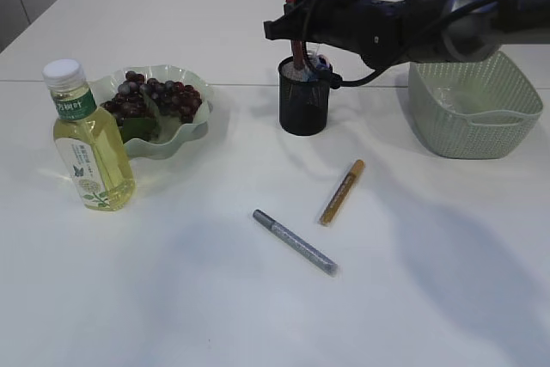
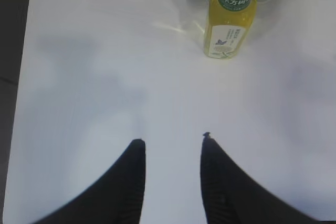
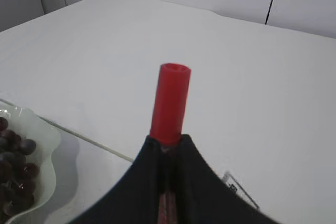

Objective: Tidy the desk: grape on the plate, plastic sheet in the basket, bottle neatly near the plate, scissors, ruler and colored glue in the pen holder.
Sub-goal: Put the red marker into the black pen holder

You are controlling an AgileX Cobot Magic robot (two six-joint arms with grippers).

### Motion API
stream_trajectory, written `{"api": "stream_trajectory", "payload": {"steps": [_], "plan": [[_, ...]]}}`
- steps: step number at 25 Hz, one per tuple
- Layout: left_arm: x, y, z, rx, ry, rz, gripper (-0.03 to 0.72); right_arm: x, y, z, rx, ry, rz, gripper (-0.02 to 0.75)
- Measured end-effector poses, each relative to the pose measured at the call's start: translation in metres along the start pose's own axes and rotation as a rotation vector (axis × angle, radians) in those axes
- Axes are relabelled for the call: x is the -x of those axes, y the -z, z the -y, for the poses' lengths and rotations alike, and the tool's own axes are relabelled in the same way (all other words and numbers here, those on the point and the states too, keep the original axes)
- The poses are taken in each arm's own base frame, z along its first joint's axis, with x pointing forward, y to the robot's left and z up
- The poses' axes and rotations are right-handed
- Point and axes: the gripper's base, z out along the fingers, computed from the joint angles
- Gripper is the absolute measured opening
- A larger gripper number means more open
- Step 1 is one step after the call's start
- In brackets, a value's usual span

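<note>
The right gripper point(image 3: 167, 148) pinches a red glue pen point(image 3: 169, 106) over the black pen holder point(image 1: 303, 100), probably partly inside already, so it should go straight down before letting go, while the left gripper point(image 2: 170, 148) hangs spread and empty.

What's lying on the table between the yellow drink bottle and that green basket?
In the exterior view, two pens lie between the bottle and the basket: a silver one and a gold one. The black pen holder stands farther back.
</note>
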Motion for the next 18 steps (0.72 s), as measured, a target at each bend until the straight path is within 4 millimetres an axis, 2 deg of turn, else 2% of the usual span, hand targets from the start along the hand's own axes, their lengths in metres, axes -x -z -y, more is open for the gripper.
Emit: {"api": "stream_trajectory", "payload": {"steps": [4, 12, 18], "plan": [[0.0, 0.0, 0.0, 0.004, -0.001, 0.001, 0.258, -0.009, -0.005, 0.001, -0.002, -0.003, -0.012, 0.05], [0.0, 0.0, -0.001, 0.008, -0.003, 0.002, 0.258, -0.011, -0.006, 0.014, -0.032, -0.024, -0.001, 0.064], [0.0, 0.0, -0.001, 0.008, -0.003, 0.002, 0.258, -0.012, -0.006, 0.015, -0.033, -0.029, -0.009, 0.091]]}}
